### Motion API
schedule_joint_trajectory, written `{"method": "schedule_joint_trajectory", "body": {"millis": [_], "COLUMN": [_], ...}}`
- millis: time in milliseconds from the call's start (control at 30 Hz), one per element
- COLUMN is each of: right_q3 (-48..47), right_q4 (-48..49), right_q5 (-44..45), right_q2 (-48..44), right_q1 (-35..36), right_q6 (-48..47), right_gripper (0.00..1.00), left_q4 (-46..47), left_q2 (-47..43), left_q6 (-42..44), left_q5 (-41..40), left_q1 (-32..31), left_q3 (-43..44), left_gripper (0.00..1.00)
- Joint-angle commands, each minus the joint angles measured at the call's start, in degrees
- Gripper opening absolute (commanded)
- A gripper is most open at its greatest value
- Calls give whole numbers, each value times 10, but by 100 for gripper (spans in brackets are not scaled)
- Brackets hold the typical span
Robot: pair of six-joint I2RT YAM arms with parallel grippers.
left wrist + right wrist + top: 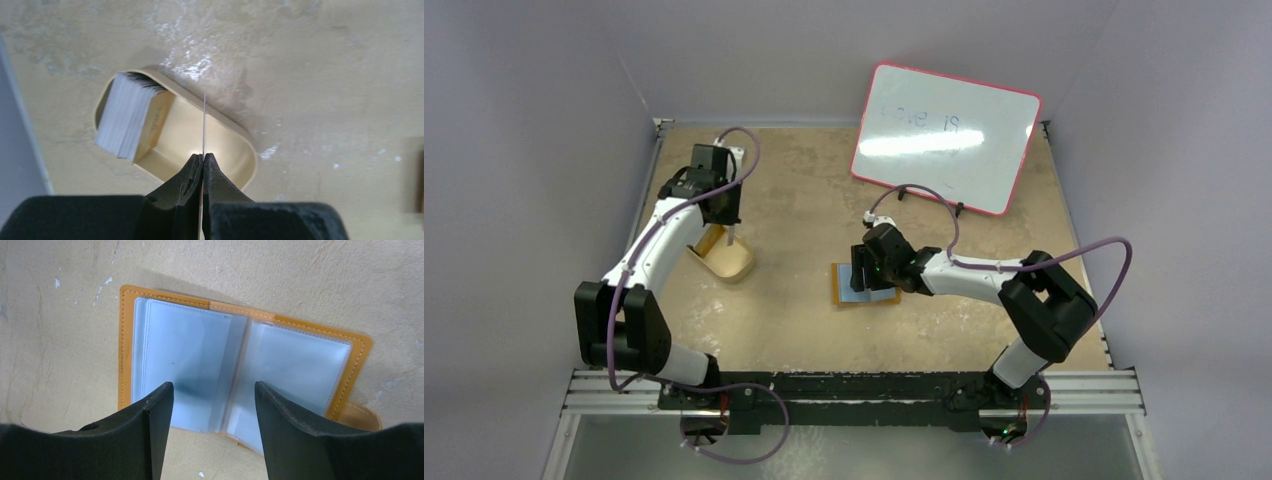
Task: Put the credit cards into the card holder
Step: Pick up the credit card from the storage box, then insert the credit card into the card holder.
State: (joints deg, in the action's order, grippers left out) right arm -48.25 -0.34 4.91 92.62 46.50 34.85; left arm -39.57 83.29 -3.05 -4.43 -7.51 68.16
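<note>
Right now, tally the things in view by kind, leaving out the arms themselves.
Card holder, open: 1
Tray: 1
Card stack, in the tray: 1
Single card, pinched in the left gripper: 1
Whiteboard: 1
Total: 5

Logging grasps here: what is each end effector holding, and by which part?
The left end effector pinches one credit card by one edge. The right end effector is open, holding nothing.
</note>
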Motion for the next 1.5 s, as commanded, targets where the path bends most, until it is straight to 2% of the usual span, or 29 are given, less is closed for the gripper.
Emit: {"method": "schedule_joint_trajectory", "body": {"millis": [0, 133, 267, 433, 533, 700, 1000, 1467], "right_q3": [-7, -15, -14, -10, -5, 4, 33, 50], "right_q4": [-46, -69, -79, -87, -86, -90, -73, -58], "right_q5": [14, 16, 14, 14, 7, 9, 10, 7], "right_q2": [-21, -42, -59, -73, -70, -84, -79, -70], "right_q1": [-2, -9, -20, -39, -55, -71, -87, -89], "right_q6": [-6, -9, -9, -14, -19, -27, -27, -29], "right_gripper": [63, 63, 60, 54, 48, 38, 32, 30], "left_q4": [37, 62, 171, 306, 347, 476, 545, 461], "left_q2": [-41, -35, -51, -77, -56, -33, 59, 152], "left_q6": [-115, -209, -309, -409, -455, -556, -590, -475], "left_q5": [110, 218, 315, 321, 324, 321, 302, 345], "left_q1": [5, 4, -10, -84, -122, -174, -242, -250], "left_q3": [21, 23, -34, -108, -131, -189, -212, -199], "left_gripper": [0, 0, 0, 0, 0, 0, 0, 0]}}
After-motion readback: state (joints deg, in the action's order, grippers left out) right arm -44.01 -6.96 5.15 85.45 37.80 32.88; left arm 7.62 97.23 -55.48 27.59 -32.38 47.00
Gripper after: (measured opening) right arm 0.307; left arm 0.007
